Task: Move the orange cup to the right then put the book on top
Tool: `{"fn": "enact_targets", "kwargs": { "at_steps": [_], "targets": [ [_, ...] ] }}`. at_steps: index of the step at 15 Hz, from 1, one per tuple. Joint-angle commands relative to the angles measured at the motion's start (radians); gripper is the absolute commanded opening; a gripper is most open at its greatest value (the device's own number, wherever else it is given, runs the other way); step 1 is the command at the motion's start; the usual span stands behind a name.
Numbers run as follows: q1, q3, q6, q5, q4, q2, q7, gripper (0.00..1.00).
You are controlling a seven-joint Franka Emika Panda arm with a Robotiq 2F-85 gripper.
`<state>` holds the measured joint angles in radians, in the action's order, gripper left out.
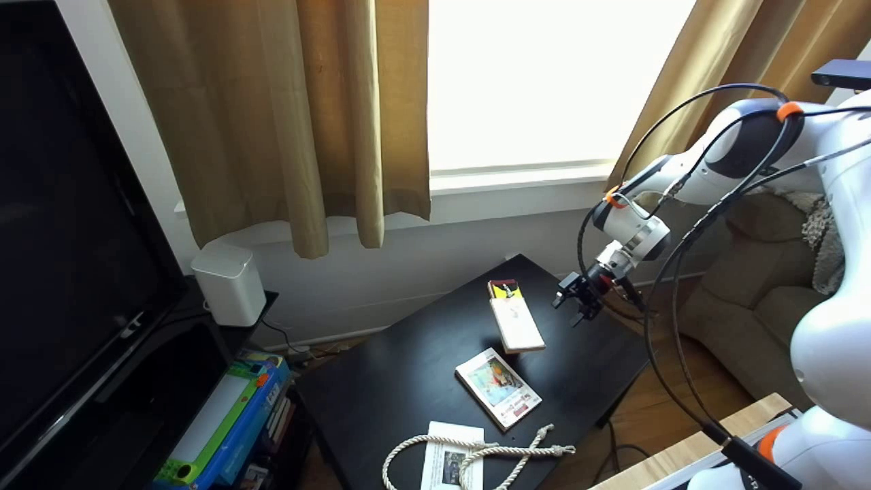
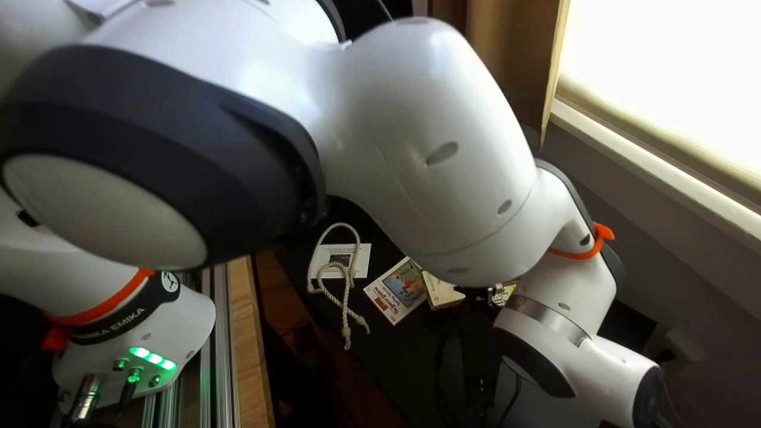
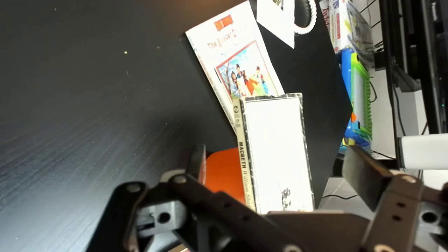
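The book (image 1: 520, 323) has a white cover with a yellow and dark red end in an exterior view; it is partly hidden by the arm in an exterior view (image 2: 440, 292). In the wrist view the book (image 3: 278, 150) shows a pale yellow spine and a dark mark. The orange cup (image 3: 224, 175) shows beside the spine, partly covered by the book and a finger; I cannot tell whether the book rests on it. The cup is not visible in either exterior view. My gripper (image 1: 569, 310) is open and empty, above the table; its fingers (image 3: 280, 168) frame the book.
A picture-cover book (image 1: 499, 388) lies against or near the book's end on the black table (image 1: 381, 388). A white card (image 1: 435, 469) with a rope (image 1: 401, 450) on it lies at the table's end. A television (image 1: 75, 204) and a white box (image 1: 229, 286) stand beyond the table. A wall and window border it.
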<state>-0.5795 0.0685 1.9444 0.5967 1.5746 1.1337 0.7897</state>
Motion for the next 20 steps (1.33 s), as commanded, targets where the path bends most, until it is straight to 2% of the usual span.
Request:
{"fn": "enact_targets", "kwargs": {
  "at_steps": [1, 5, 9, 13, 17, 20],
  "targets": [
    [0.089, -0.044, 0.075, -0.019, 0.186, -0.170, -0.099, 1.00],
    [0.198, -0.095, 0.113, -0.089, 0.313, -0.324, -0.256, 1.00],
    [0.296, -0.109, 0.242, -0.214, 0.425, -0.450, -0.363, 1.00],
    [0.408, -0.138, 0.348, -0.368, 0.511, -0.533, -0.538, 1.00],
    [0.467, -0.140, 0.510, -0.466, 0.592, -0.590, -0.625, 1.00],
    [0.488, -0.132, 0.634, -0.495, 0.650, -0.625, -0.663, 1.00]
  ]
}}
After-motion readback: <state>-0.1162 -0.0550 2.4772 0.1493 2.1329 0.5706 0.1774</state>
